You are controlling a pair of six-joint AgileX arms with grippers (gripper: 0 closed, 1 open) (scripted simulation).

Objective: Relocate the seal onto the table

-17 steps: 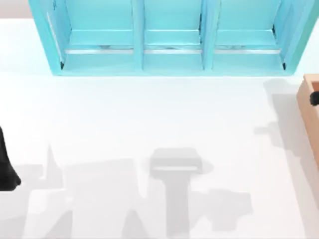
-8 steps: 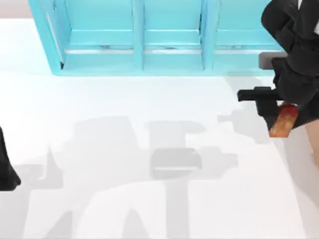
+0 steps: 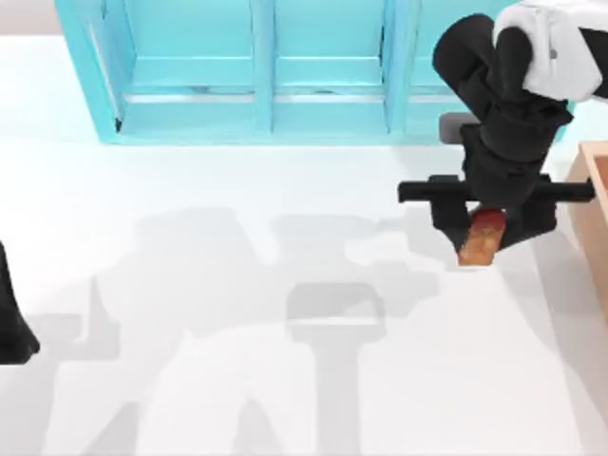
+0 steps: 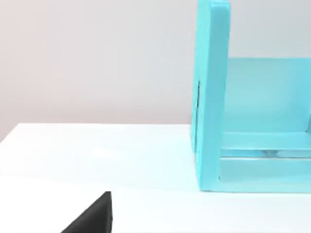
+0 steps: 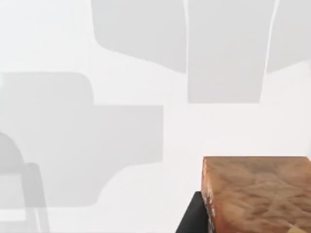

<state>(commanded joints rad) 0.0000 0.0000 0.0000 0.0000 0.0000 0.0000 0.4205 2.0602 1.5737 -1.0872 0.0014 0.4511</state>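
1. Top view shows the seal (image 3: pixel 482 237) on the right side, held up over the table (image 3: pixel 237 237). It is a small orange-brown block with a dark red top.
2. My right gripper (image 3: pixel 484 226) is clamped on the seal, one finger on each side. The red top sits up between the fingers and the orange-brown end pokes out below them.
3. In the right wrist view the seal (image 5: pixel 257 194) is close and big, with bare white table (image 5: pixel 146 136) under it. I see a gap between them, so I think the seal is not touching the table yet.
4. The tan wooden box (image 3: pixel 594 209) is just beside my right gripper, at the right edge of the table. The seal is out of the box and over open table.
5. The turquoise shelf unit (image 3: pixel 323 76) stands at the back, near my right arm but apart from the seal.
6. My left arm is parked at the left edge of the table. I can see a dark bit of my left gripper (image 4: pixel 92 218) in the left wrist view, but I cannot tell if it is open or shut.
7. I think I am in the carrying step: the seal is picked up and not set down.
8. Next I should go down slowly over a bare spot, away from the box and the shelf. When the seal rests flat, I should open my fingers and lift straight up so it does not tip.
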